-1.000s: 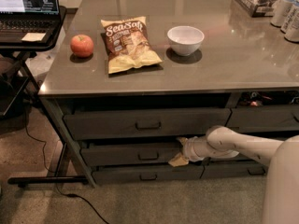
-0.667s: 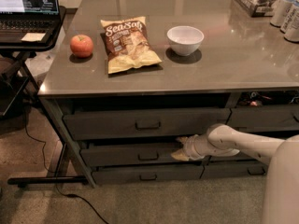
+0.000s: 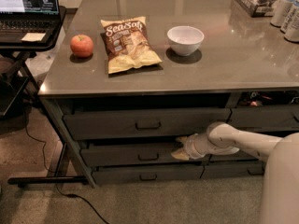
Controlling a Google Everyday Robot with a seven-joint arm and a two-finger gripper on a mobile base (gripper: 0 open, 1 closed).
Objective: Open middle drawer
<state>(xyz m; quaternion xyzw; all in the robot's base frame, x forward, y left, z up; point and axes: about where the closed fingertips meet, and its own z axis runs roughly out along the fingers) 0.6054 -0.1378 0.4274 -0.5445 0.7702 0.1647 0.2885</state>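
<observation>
The middle drawer (image 3: 117, 156) is a low dark grey front under the table, between a taller drawer (image 3: 103, 123) above and a slim drawer (image 3: 117, 175) below. Its small loop handle (image 3: 148, 157) sits at the centre. My gripper (image 3: 179, 152) is at the end of my white arm (image 3: 233, 141), which reaches in from the right. It lies at the drawer's top edge, just right of the handle, in the dark gap under the upper drawer. The drawer front stands slightly forward of the frame.
On the grey tabletop (image 3: 233, 64) lie an apple (image 3: 81, 45), a chips bag (image 3: 128, 43) and a white bowl (image 3: 185, 39); cans (image 3: 287, 10) stand at the far right. A laptop (image 3: 28, 6) sits on a stand at left. A cable (image 3: 79, 200) runs over the floor.
My gripper has risen slightly, from the drawer front toward its top edge. The drawer front has barely moved.
</observation>
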